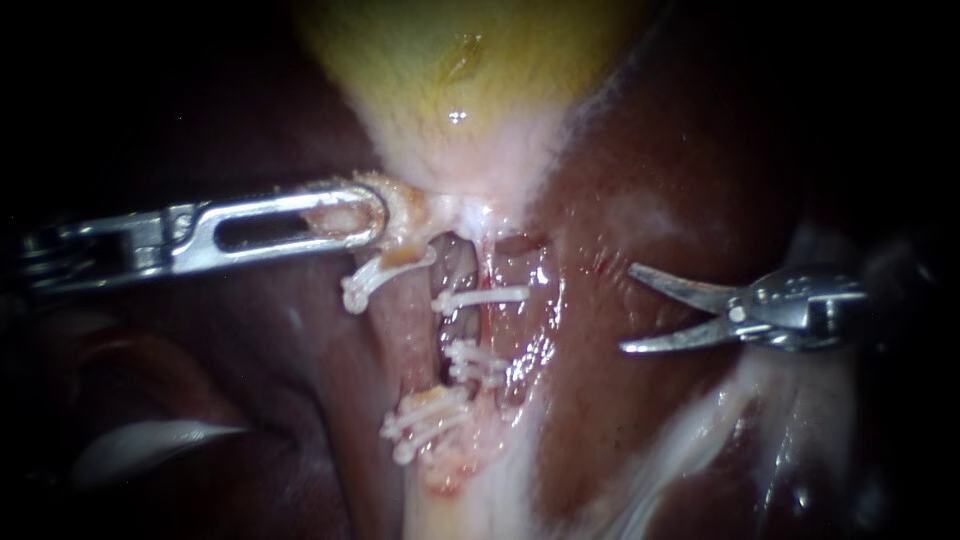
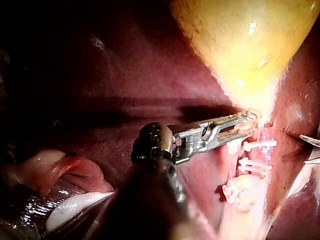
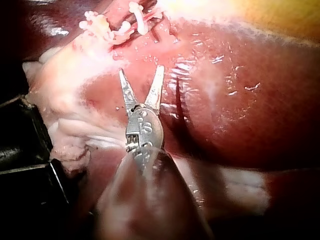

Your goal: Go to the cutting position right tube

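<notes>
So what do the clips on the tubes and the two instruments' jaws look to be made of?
Clips: white, matte, no glint; probably plastic. Left instrument, jaws shut on the gallbladder neck: bright polished metal, with mirror-like highlights along the slotted jaw. Right instrument, jaws open: curved, smooth grey metal with a duller sheen. Steel seems likely for both, but the look alone leaves that open.

Gallbladder (image 1: 450,70): running off the top edge; its neck is lying hidden between the clamping jaws of the left instrument (image 1: 350,215).
Right instrument (image 1: 628,307): shaft is sinking into darkness at the endoscope view's right.
Clips (image 1: 432,415): bunching too tightly to count.
</notes>
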Tool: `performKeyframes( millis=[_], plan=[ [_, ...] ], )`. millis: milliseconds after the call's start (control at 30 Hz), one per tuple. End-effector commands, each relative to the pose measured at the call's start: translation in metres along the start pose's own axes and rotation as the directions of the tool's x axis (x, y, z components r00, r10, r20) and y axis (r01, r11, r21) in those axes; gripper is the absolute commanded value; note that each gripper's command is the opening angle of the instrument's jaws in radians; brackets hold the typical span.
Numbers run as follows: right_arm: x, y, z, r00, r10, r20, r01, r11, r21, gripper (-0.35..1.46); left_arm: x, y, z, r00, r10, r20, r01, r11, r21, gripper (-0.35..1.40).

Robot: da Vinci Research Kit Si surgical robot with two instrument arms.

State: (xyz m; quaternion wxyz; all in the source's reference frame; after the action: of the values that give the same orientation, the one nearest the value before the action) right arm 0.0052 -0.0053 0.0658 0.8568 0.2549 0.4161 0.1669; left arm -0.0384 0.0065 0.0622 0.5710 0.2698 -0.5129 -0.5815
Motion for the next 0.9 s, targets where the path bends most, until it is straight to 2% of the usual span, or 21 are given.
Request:
performKeyframes(
  millis=[33, 267, 567, 600, 900],
  plan=[
    [0.0, -0.0001, 0.0003, 1.0, 0.02, 0.0, -0.02, 1.0, 0.011, 1.45, 0.0, 0.0, 0.0, 1.0, 0.0, 0.0, 0.0, 1.0, -0.001, -0.35],
    [0.0003, -0.0005, 0.0021, 0.985, 0.174, -0.002, -0.173, 0.982, 0.069, 1.45, 0.0001, -0.0001, 0.0001, 1.0, 0.0, 0.001, 0.0, 1.0, -0.002, -0.35],
    [0.001, -0.0005, 0.0044, 0.947, 0.32, 0.018, -0.319, 0.938, 0.135, 1.43, 0.0002, -0.0003, 0.0001, 1.0, 0.0, 0.002, 0.0, 1.0, -0.003, -0.35],
    [0.0011, -0.0005, 0.0047, 0.938, 0.347, 0.024, -0.346, 0.927, 0.143, 1.41, 0.0002, -0.0003, 0.0001, 1.0, 0.0, 0.002, 0.0, 1.0, -0.003, -0.35],
    [0.0018, 0.0003, 0.0066, 0.905, 0.425, 0.03, -0.423, 0.886, 0.189, 1.41, 0.0002, -0.0004, 0.0002, 1.0, 0.0, 0.003, 0.0, 1.0, -0.003, -0.35]
  ],
)
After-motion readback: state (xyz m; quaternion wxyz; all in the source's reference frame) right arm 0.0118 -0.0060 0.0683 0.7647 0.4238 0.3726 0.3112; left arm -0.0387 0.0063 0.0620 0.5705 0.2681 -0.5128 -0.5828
